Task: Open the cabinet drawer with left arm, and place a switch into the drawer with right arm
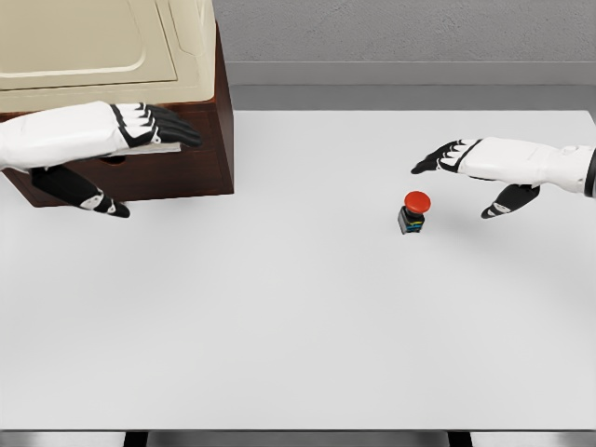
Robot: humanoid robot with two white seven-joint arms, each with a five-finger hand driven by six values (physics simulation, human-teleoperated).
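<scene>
meanwhile i saw my left hand flat, fingers extended, against the brown cabinet drawer front, my right hand spread empty near the red switch on the white table.

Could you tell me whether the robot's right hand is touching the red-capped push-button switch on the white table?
Apart. In the head view, bare white tabletop shows between the open right hand and the red-capped switch.
</scene>
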